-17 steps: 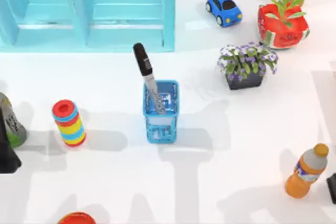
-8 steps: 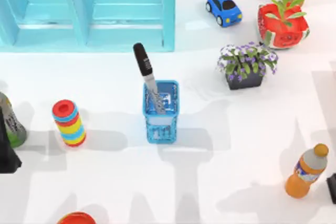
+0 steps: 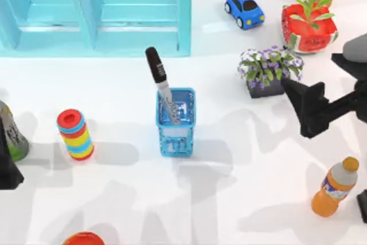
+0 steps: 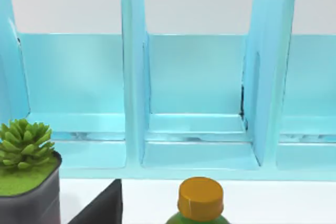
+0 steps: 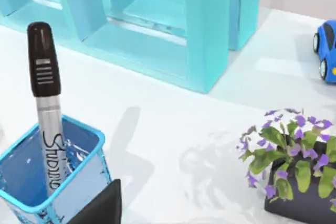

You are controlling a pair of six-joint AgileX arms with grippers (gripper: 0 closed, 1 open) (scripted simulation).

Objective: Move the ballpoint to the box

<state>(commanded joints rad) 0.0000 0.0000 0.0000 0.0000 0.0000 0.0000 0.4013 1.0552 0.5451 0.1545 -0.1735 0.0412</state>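
The pale turquoise open-fronted compartment unit (image 3: 184,10) lies well beyond the right gripper (image 3: 296,107), towards the table's far left. I take it for the box, and its compartments look bare. The right gripper hangs above the table. Whether it is open or closed I cannot tell. The left gripper (image 3: 7,171) sits parked at the table's left edge.

Just beside the right gripper, on its far side, stands the dark square pot of purple flowers (image 3: 268,88). Ahead of the gripper, well apart, is the small blue mesh square holder (image 3: 175,142). In it stands the ballpoint with a black top and silvery barrel (image 3: 156,70), leaning towards the turquoise unit with its black end up.

The step looks like the reach for the pen. It would go best by keeping clear of the flowers, taking the black upper part above the holder's rim, and lifting along the pen's lean so the holder does not tip
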